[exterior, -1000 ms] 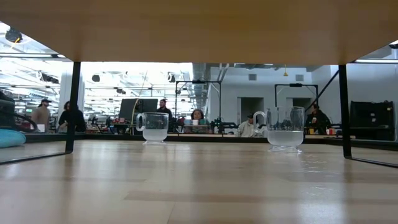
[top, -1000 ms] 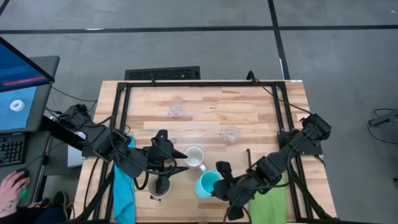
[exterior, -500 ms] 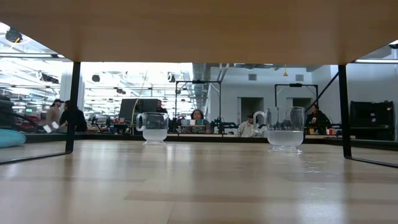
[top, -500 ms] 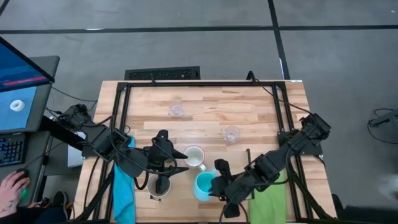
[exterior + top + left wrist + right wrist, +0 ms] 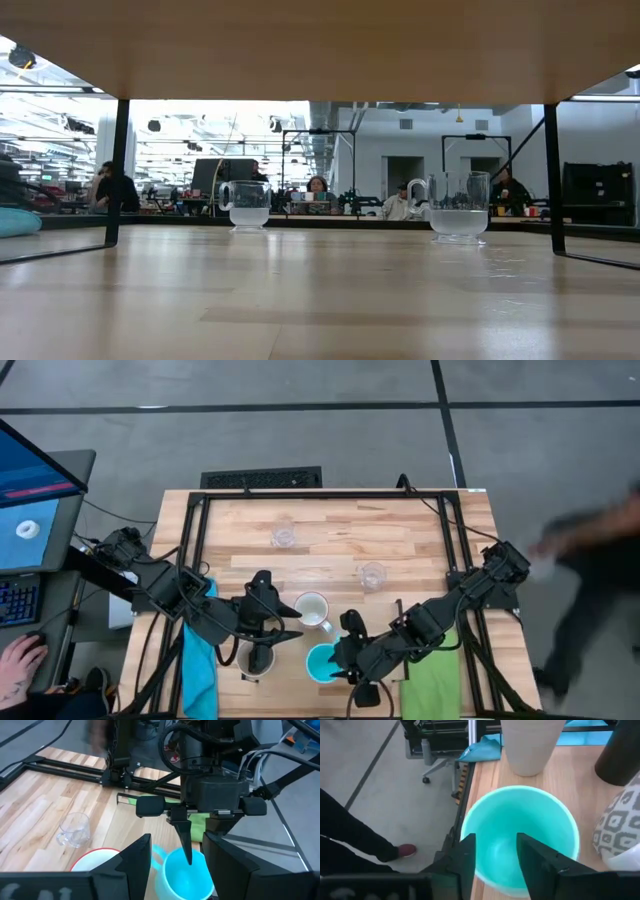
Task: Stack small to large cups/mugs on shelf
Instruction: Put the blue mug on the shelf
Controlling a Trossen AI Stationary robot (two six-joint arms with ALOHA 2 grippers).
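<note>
Shelf (image 5: 330, 535) w/ black rails spans the surface; blue mug (image 5: 322, 661) stands upright at its near edge, directly under the right claw (image 5: 340, 662), fingers parted astride the rim, released. Left claw (image 5: 283, 622) open beside the white mug (image 5: 313, 610).

Light-wood desk (image 5: 420, 525) ringed by a black frame, set on a grey floor (image 5: 300, 440) crossed by dark seams. Blue cloth (image 5: 200, 660) draped over the near left edge, green cloth (image 5: 432, 682) over the near right. Black grille-like block (image 5: 261, 478) just beyond the far edge. At far left, a lit monitor (image 5: 30, 500) above a keyboard (image 5: 15, 595), a person's hand (image 5: 20, 660) resting beside it. At right, a blurred dark figure (image 5: 590, 560) passing the desk. Behind, across the level view, an open workshop with people (image 5: 112, 185) seated and standing among black frames (image 5: 315, 150). Near the desk's foot, a red shoe (image 5: 406, 851) and dark trouser leg.
</note>
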